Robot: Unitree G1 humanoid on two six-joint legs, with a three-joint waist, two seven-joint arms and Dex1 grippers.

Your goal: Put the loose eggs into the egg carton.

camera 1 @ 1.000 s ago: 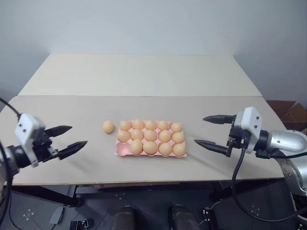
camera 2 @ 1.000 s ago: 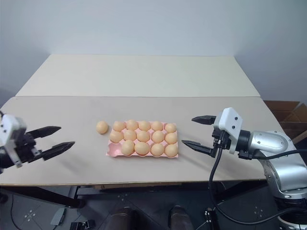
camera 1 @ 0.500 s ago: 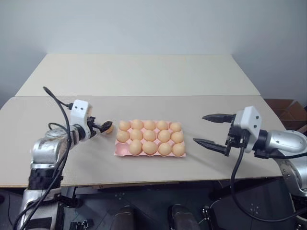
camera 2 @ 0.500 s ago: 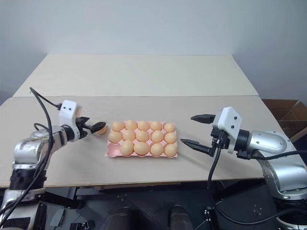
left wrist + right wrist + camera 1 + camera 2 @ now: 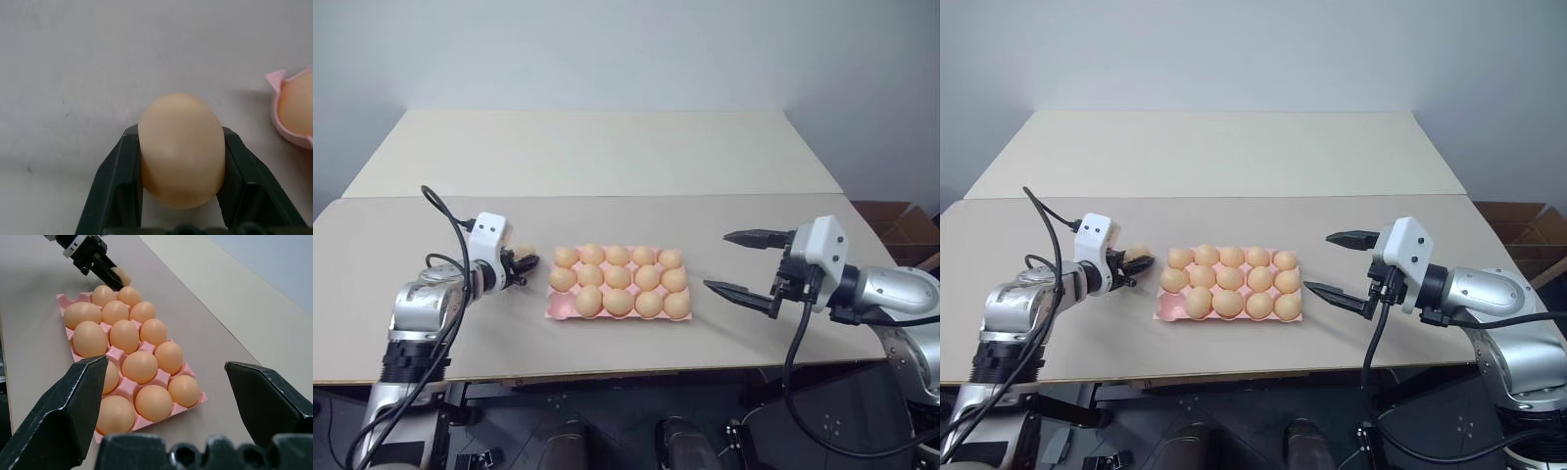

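Left wrist view, left gripper (image 5: 183,196) clamping egg (image 5: 182,149)

The eggs (image 5: 618,279) were pale orange. The egg carton (image 5: 554,309) was pink. The table (image 5: 607,157) was light tan. The gripper fingers (image 5: 68,406) were black.

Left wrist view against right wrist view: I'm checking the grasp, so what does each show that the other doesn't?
Left wrist view: the left gripper has a finger against each side of the loose egg, which lies on the table.

Right wrist view: the carton with its rows of eggs, and the right gripper wide open and holding nothing.

Both: the left gripper at the loose egg just off the carton's corner.
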